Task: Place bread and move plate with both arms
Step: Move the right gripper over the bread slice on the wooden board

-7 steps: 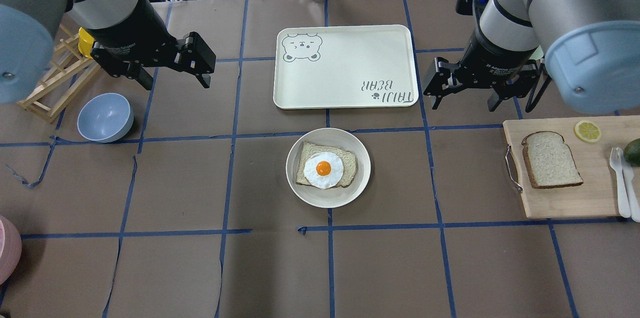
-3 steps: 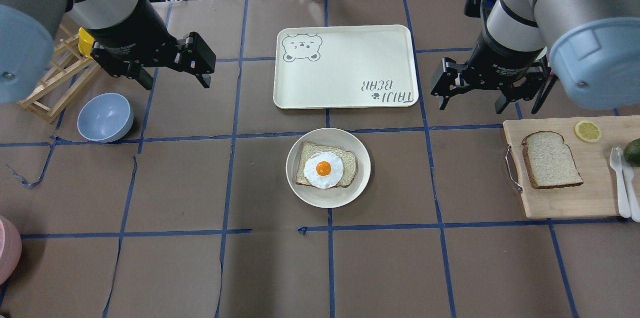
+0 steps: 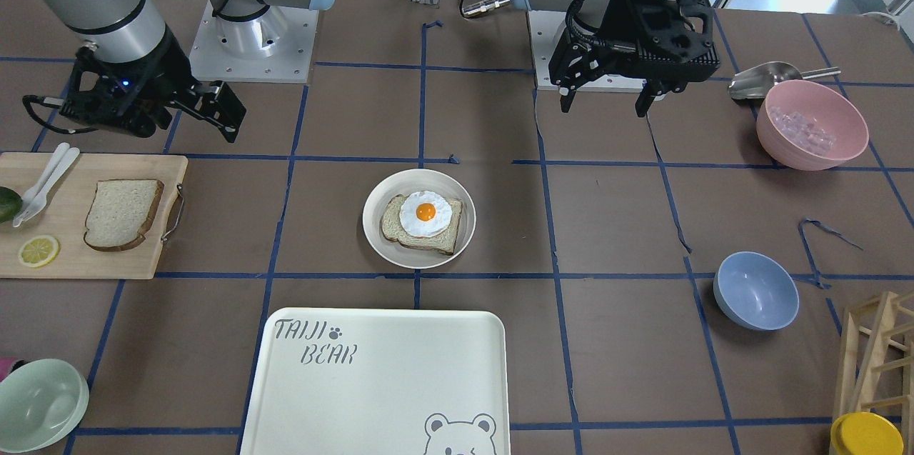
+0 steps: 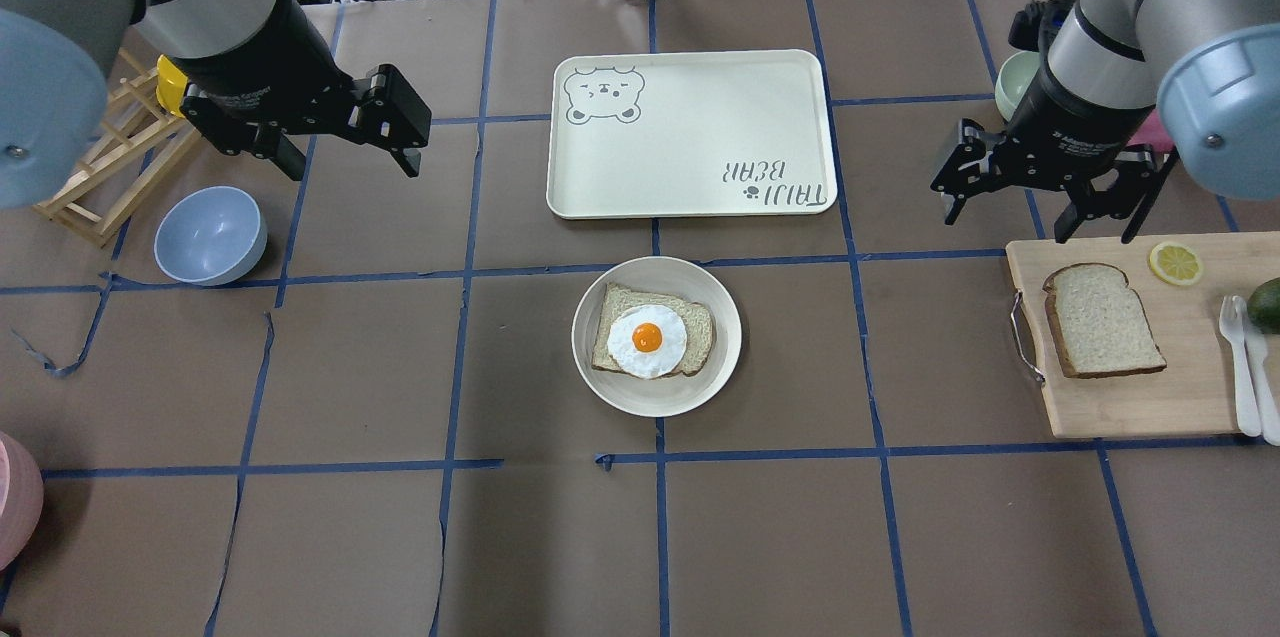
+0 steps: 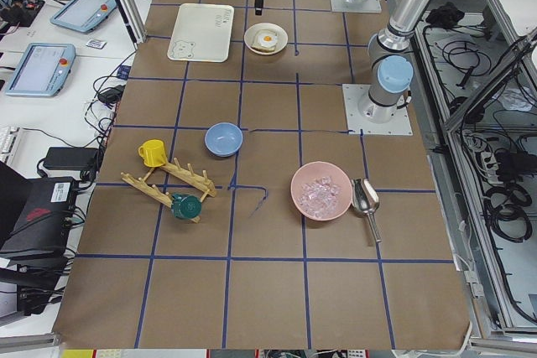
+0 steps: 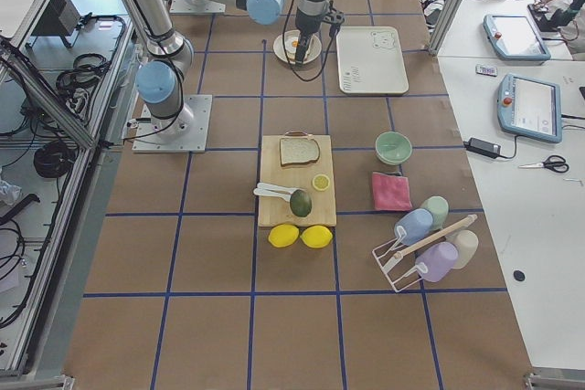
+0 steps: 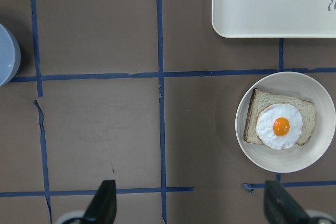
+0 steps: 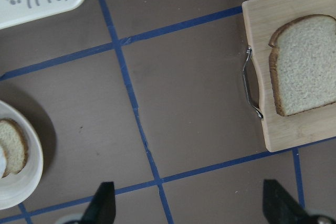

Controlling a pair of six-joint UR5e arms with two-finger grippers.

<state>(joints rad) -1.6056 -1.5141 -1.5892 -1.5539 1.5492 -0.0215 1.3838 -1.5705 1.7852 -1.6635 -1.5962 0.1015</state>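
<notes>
The bread [image 4: 1103,319] lies flat on a wooden cutting board at the right; it also shows in the front view [image 3: 121,213] and the right wrist view [image 8: 304,64]. The plate [image 4: 657,402] sits mid-table and holds a smaller slice with a fried egg [image 4: 647,339]; the plate also shows in the left wrist view [image 7: 283,161]. My right gripper [image 4: 1008,222] is open and empty, hovering just beyond the board's far left corner. My left gripper [image 4: 355,167] is open and empty, high at the far left.
The TAIJI BEAR tray [image 4: 690,132] lies beyond the plate. The cutting board [image 4: 1130,397] also bears a lemon slice [image 4: 1175,262], white cutlery [image 4: 1245,357] and an avocado. A blue bowl [image 4: 210,235] and a wooden rack [image 4: 110,167] are at the left; a pale green bowl [image 4: 1017,82] is behind the right gripper.
My right gripper has moved to the right and nearer the cutting board, still open. The left arm, the bread and the plate have not moved.
</notes>
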